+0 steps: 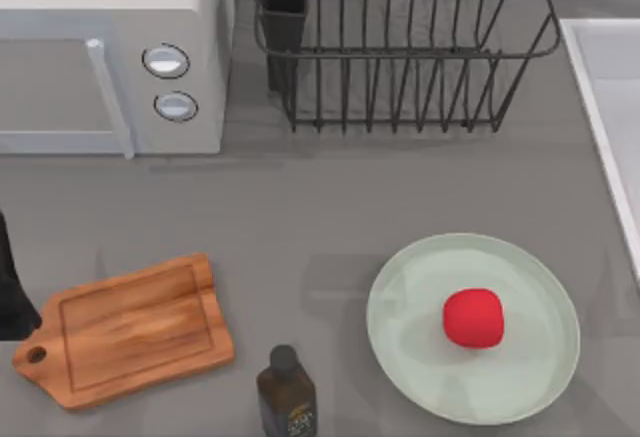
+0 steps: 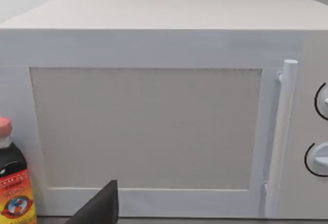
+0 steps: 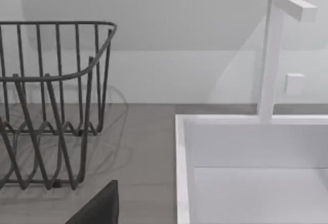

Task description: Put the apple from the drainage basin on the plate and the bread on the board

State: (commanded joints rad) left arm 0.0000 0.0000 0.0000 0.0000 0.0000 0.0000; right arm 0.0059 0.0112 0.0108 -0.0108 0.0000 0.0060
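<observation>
The red apple rests on the pale green plate at the table's front right. At the front left the wooden board lies flat with nothing on it, its handle toward the left edge. The white drainage basin runs along the right edge, and the part of the basin seen from the right wrist holds nothing. The bread is out of view. My left arm is parked at the left edge beside the board. A dark tip of the left gripper faces the microwave. A dark tip of the right gripper faces the basin.
A white microwave stands at the back left, with a red-capped sauce bottle beside it. A black wire dish rack takes up the back middle. A dark bottle stands at the front edge between board and plate. A white tap rises behind the basin.
</observation>
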